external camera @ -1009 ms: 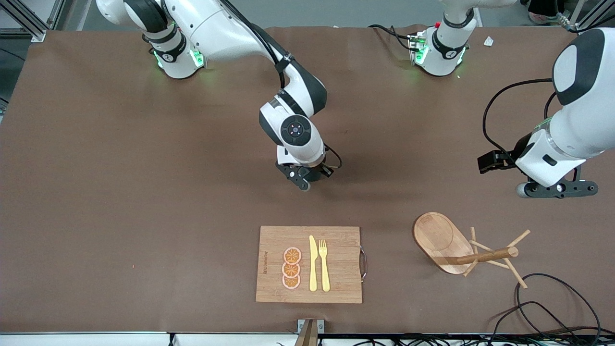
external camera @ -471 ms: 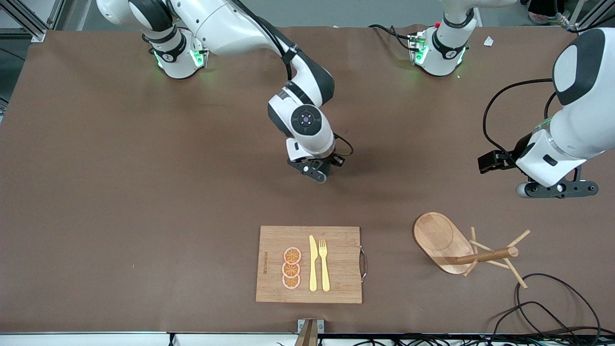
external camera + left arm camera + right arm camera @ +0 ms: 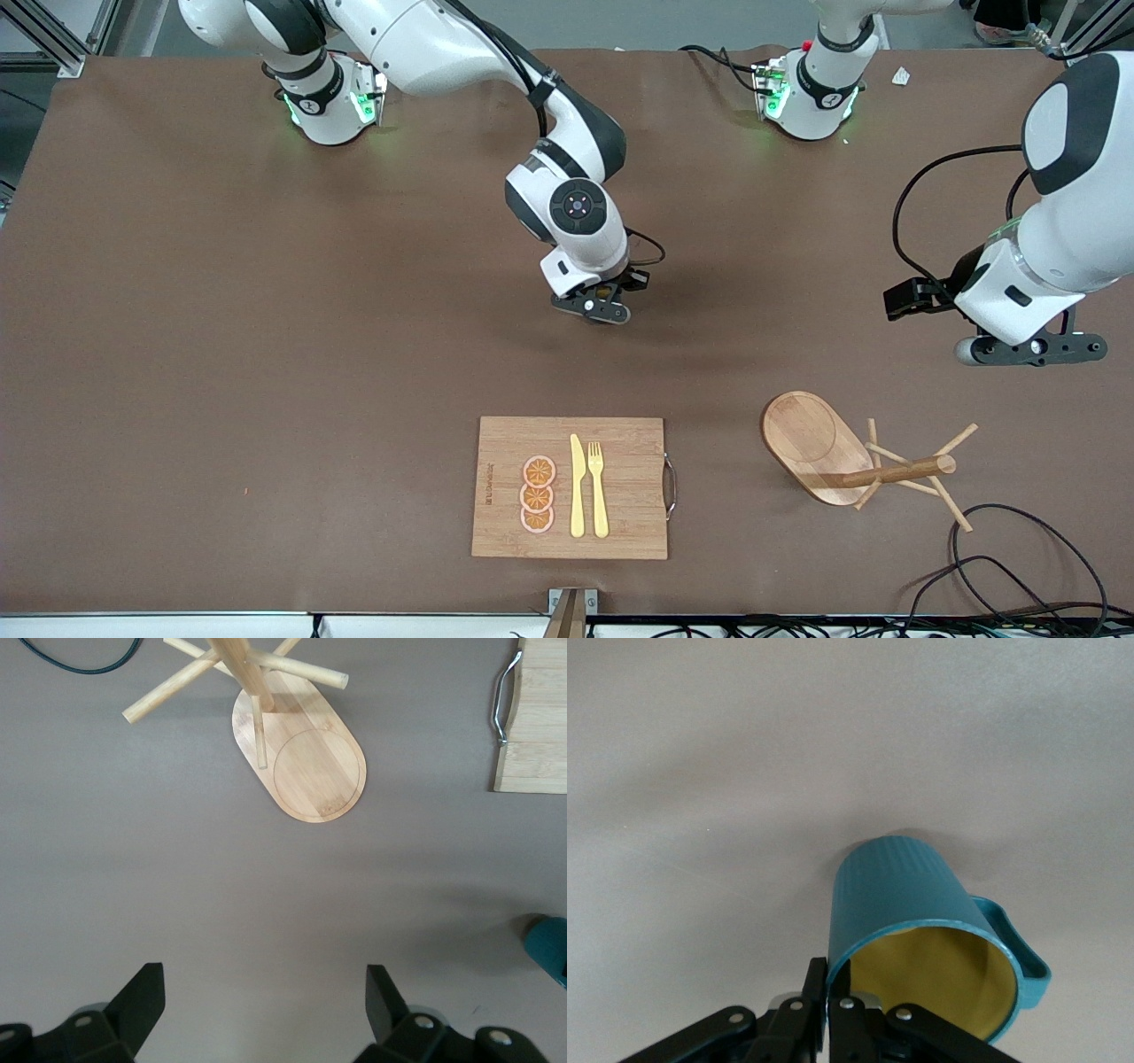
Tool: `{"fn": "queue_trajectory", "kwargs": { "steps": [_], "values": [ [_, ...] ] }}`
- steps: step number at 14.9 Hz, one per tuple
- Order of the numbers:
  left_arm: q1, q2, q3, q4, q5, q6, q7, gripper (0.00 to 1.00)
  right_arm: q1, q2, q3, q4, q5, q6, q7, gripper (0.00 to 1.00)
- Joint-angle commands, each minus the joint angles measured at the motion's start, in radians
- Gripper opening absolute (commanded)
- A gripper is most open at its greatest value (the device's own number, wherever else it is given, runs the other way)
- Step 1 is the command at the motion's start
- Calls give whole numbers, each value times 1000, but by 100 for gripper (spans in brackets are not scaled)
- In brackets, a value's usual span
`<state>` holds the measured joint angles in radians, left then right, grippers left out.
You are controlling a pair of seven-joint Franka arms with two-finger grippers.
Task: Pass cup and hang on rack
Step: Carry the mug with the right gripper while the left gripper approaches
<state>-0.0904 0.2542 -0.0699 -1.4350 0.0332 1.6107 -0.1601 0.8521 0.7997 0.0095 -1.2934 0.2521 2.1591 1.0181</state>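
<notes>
My right gripper [image 3: 830,981] is shut on the rim of the dark teal cup [image 3: 902,895], one finger inside its yellow interior and one outside. The cup hangs tilted above the bare middle of the table, its loop handle turned away from the fingers. From the front camera the right gripper [image 3: 603,307] covers the cup. The wooden rack [image 3: 819,443] stands nearer the front camera, toward the left arm's end. My left gripper [image 3: 1032,348] hovers open and empty above the table beside the rack [image 3: 301,753]. A teal edge of the cup [image 3: 547,948] shows in the left wrist view.
A wooden cutting board [image 3: 629,443] with a yellow knife, a fork and orange slices lies near the front edge, its metal handle facing the rack. Black cables [image 3: 1019,567] loop on the table next to the rack's pegs.
The right arm has carried the cup toward the left arm's end of the table. The left arm has stayed where it was.
</notes>
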Motion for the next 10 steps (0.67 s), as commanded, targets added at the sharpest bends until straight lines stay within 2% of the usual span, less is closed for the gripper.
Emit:
{"fn": "queue_trajectory", "kwargs": {
  "steps": [1,5,7,10],
  "values": [
    [-2,-7,-2,5,21,-8,7,100,5,21,-5,29,13,4,-7,0],
    [-6,-7,-5,8,19,-6,13,100,5,62,-3,75,18,-1,92,0],
    [1,-13,-40,8,19,-8,19,100,4,73,-3,85,18,-1,103,1],
    [11,-20,-47,7,21,-12,28,100,4,78,-3,86,19,-1,119,1]
  ]
}}
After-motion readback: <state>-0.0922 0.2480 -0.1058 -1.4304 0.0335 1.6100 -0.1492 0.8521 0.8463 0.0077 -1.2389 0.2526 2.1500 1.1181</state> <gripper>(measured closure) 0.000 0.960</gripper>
